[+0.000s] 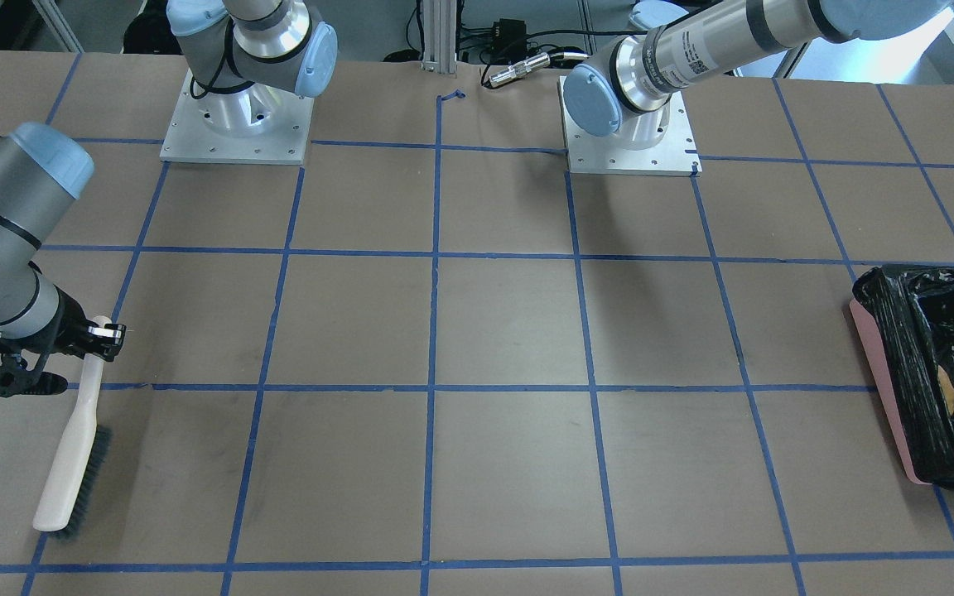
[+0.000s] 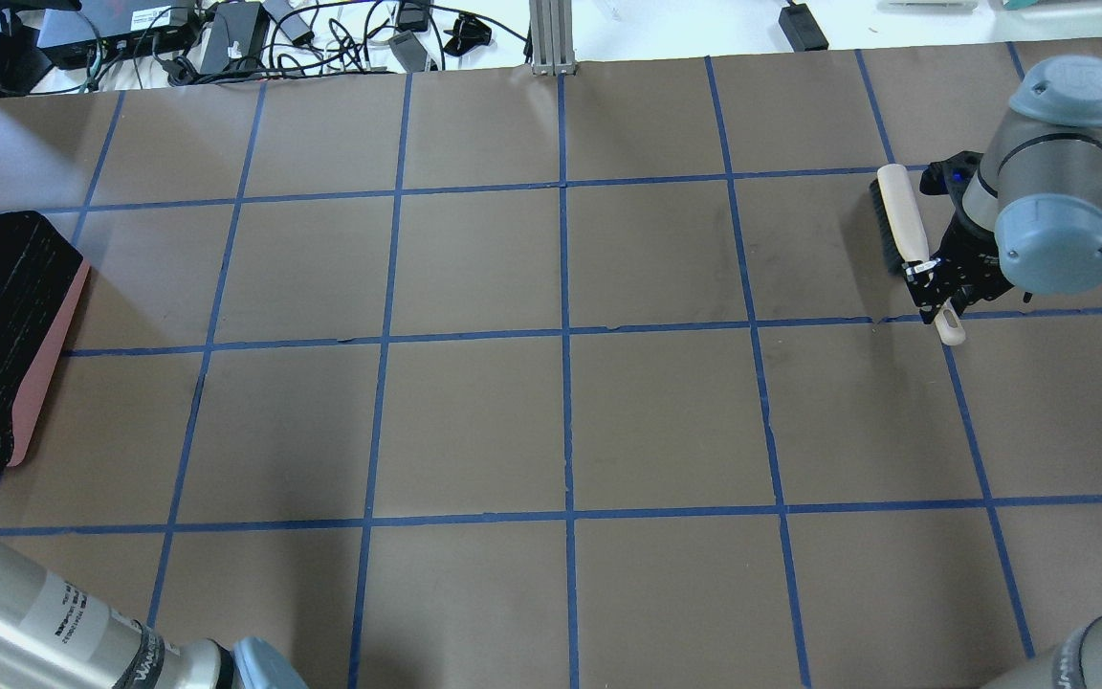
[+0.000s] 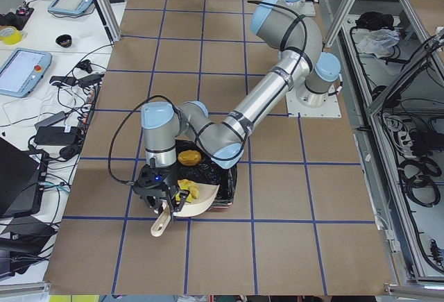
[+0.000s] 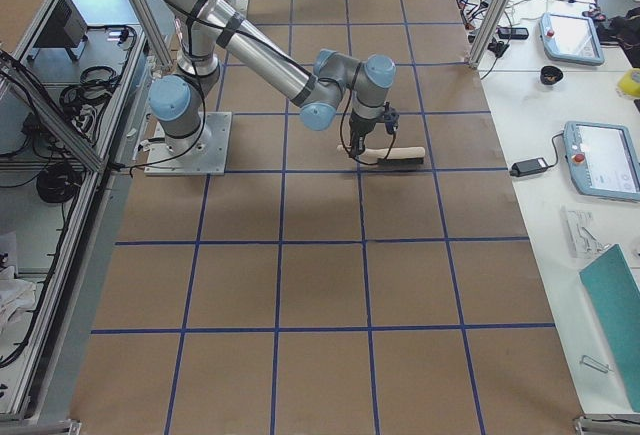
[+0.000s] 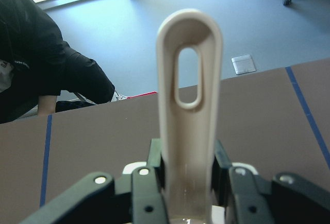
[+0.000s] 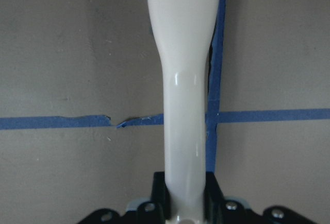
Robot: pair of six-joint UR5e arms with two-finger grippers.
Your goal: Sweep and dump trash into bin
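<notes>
We see the table (image 2: 474,421) covered in brown paper and ruled into squares by blue tape. A white bench (image 2: 666,29) strewn with cables (image 2: 341,38) lies beyond its far edge.

At the table's left end stands the bin (image 2: 44,335), a pink tub lined with glossy black plastic. In the view from that end, the left gripper (image 3: 164,198) has its jaws closed on the handle of a beige dustpan (image 3: 201,205), which is tilted at the bin's edge. Yellow pieces (image 3: 189,191) lie in the pan, and a golden-brown lump (image 3: 189,157) sits on the black liner just behind it. From the left wrist we look up the slotted handle to a grey floor and a person in black (image 5: 36,64) past the table's edge.

At the right end, well apart from the bin, the right gripper (image 2: 934,292) has its jaws clamped on the cream handle of a hand brush (image 2: 898,222). The brush's dark bristles lie low on the table, near a tape line. On that side a white desk (image 4: 540,125) carries teach pendants (image 4: 600,160).
</notes>
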